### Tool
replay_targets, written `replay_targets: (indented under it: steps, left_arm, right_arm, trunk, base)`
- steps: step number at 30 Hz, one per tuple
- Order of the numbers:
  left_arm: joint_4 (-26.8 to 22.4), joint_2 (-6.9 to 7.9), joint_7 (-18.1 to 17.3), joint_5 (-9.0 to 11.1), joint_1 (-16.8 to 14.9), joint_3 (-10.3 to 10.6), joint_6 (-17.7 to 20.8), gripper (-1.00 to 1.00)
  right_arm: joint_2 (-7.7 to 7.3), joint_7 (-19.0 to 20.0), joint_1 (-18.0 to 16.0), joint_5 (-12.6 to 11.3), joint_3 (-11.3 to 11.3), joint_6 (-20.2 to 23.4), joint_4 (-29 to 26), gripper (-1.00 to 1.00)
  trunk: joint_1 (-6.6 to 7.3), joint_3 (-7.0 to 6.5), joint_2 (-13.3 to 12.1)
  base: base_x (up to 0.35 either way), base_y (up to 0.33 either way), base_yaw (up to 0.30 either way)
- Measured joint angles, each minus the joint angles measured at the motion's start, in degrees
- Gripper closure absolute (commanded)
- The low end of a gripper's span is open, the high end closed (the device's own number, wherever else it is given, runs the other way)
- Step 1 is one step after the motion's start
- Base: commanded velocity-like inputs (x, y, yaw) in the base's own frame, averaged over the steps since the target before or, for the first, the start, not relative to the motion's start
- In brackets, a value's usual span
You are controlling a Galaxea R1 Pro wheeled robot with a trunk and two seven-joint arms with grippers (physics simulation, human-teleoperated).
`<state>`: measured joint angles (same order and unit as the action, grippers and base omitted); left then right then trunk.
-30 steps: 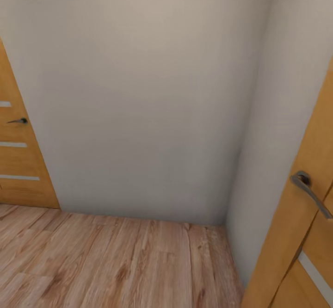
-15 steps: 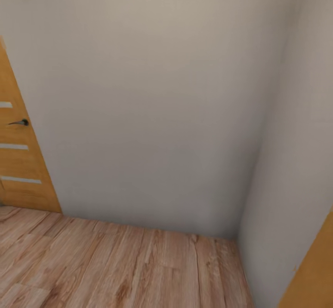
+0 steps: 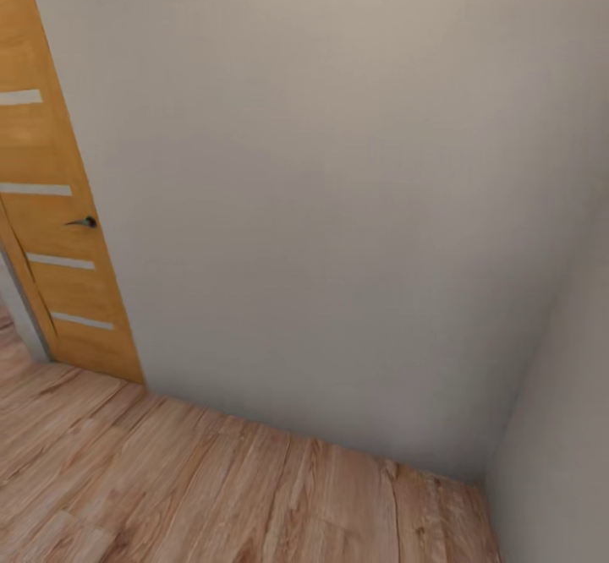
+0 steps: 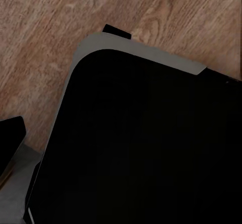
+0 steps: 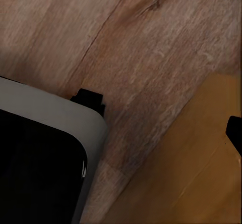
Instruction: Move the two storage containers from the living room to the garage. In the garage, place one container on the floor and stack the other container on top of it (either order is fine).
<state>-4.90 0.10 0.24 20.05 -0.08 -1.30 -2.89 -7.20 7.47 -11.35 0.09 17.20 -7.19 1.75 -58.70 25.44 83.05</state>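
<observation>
My pincers give me little to go on: looking along each arm I make out none of my fingers clearly, so I cannot tell how far either one is open or whether it has hold of anything. Ahead of me a plain pale wall (image 3: pixel 321 208) takes up most of what I see, meeting a second wall (image 3: pixel 558 428) in a corner at the far right. Below it runs the light wood plank floor (image 3: pixel 211 487), bare along the wall's foot and open towards my near left. At the far left stands an orange wooden door (image 3: pixel 51 208) with pale horizontal strips and a small dark handle (image 3: pixel 83 222). Looking down my left arm, my black base with its grey rim (image 4: pixel 146 143) sits over the planks; down my right, the same base (image 5: pixel 40 158) lies near an orange door panel (image 5: pixel 196 163).
</observation>
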Motion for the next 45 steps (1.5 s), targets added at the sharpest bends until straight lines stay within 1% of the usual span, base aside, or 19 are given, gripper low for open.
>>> replay_targets:
  steps: [17, 36, 45]
  left_arm:
    - [0.0, 0.0, 0.0, -0.1, 0.0, 0.0, -0.1, -1.0]
    - [-0.2, -0.17, 0.1, -0.1, 0.0, 0.0, -0.1, -1.0]
    - [-0.4, -0.02, 0.1, -0.5, 0.0, 0.2, -0.2, -1.0]
  right_arm:
    - [0.17, -0.2, 0.0, -0.5, -0.1, -0.1, 0.0, -1.0]
    - [0.09, -0.3, 0.0, -0.6, -0.3, -0.2, 0.0, -1.0]
    - [0.13, -0.3, 0.0, -0.6, -0.3, -0.2, 0.0, -1.0]
  trunk:
    - [-0.01, 0.0, 0.0]
    - [-0.04, 0.0, 0.0]
    - [-0.04, 0.0, 0.0]
  base:
    - [0.304, 0.0, 0.268]
    - [0.013, 0.0, 0.269]
    - [0.0, 0.0, 0.269]
